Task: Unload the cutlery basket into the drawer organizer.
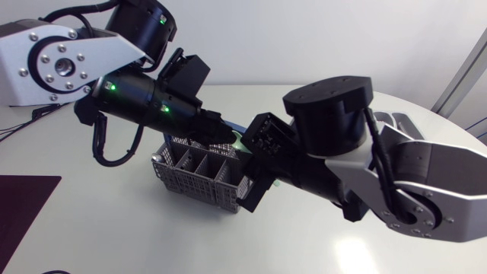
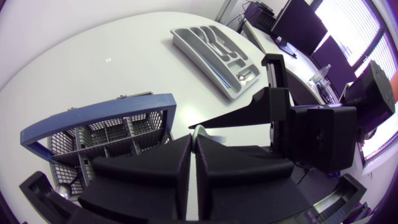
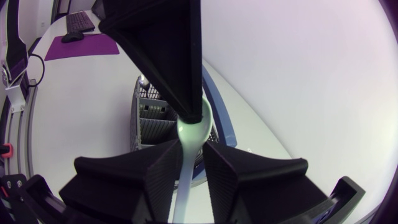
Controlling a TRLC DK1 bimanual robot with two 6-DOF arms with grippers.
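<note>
fingers (image 2: 143, 168) of left gripper (image 2: 194, 138) and right gripper (image 3: 193, 147) pinch one spoon (image 3: 191, 129) near one basket (image 1: 194, 180).

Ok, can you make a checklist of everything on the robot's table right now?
Surface: white table.
Job's things: grey cutlery basket with a blue handle, upright; pale green spoon held beside it; grey drawer organizer with some cutlery inside.
Clutter: dark purple mat at the table's edge.
Grippers: left gripper, fingers shut on the spoon's bowl; right gripper at the spoon's handle, grip unclear.
Cables: black cables looping along the left arm.
Surroundings: monitors on a nearby desk, window blinds.
</note>
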